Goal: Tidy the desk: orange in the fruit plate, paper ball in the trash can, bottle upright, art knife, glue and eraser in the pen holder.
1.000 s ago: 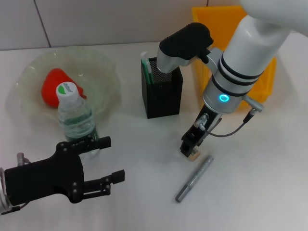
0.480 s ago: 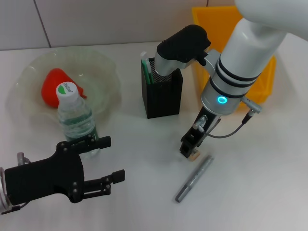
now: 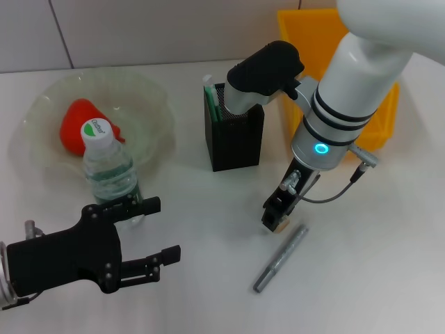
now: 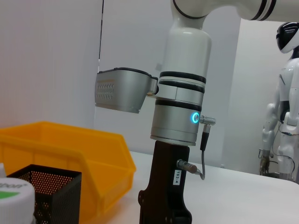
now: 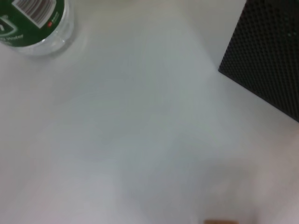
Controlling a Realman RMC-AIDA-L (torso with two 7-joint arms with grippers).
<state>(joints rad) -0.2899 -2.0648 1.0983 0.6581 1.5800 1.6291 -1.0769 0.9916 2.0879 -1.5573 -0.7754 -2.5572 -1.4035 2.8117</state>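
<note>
Head view: right gripper [image 3: 275, 221] bears straight down on the eraser [image 3: 280, 225], its fingers part open at the small block.

Contact looks possible, though a firm hold cannot be confirmed. Eraser sits on the desk [image 3: 368, 264] just beside a grey pen [image 3: 280, 258] whose long axis points toward it; the eraser's own axis is unclear. Pen holder [image 3: 235, 139] stands near; 1 bottle [image 3: 108, 170] upright; left gripper [image 3: 132, 240] parked, fingers spread.

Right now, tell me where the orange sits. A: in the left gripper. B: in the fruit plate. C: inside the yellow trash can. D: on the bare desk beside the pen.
B: the orange lies inside the fruit plate, behind the upright bottle.
</note>
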